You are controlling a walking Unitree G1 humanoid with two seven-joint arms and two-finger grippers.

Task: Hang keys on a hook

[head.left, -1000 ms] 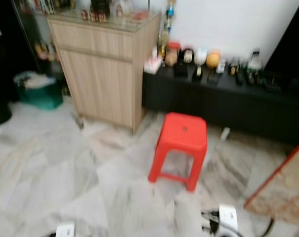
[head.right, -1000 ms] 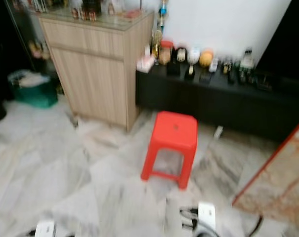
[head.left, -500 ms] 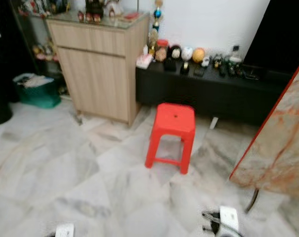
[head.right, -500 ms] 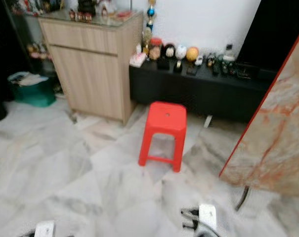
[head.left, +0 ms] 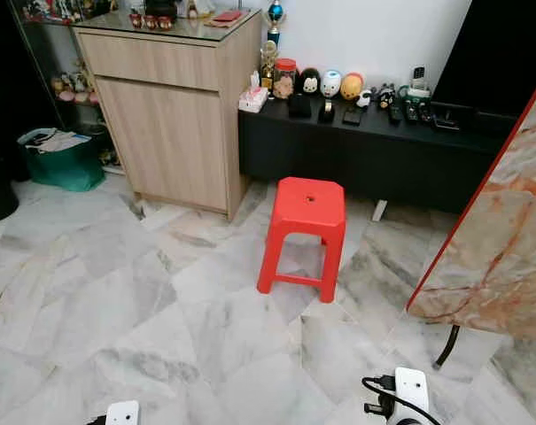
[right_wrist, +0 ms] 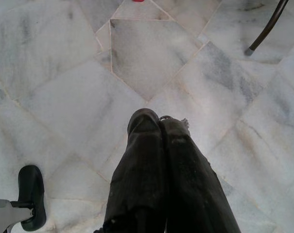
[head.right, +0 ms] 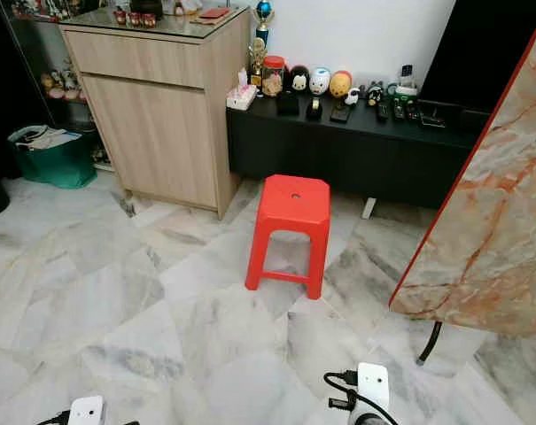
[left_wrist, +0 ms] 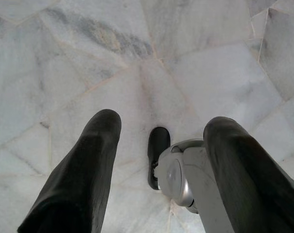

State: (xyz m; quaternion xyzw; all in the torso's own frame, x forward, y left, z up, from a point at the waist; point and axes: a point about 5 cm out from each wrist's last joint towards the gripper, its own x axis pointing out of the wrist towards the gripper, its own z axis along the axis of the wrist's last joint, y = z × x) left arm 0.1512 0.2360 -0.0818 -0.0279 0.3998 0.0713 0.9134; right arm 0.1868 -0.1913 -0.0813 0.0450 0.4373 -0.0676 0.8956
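Your head camera has swung since a second ago: the blur is gone, the red stool (head.left: 305,205) now sits mid-frame, and the marble slab (head.left: 502,239) takes up more of the right edge. The wooden cabinet (head.left: 168,119) stays in the upper left.

In the right wrist view, your right gripper (right_wrist: 159,120) has its fingers pressed together over the floor (right_wrist: 64,97), pinching what look like the keys (right_wrist: 182,123) at the tips. Too little of them shows to tell their long axis or heading. Your left gripper (left_wrist: 161,124) hangs with its fingers apart.
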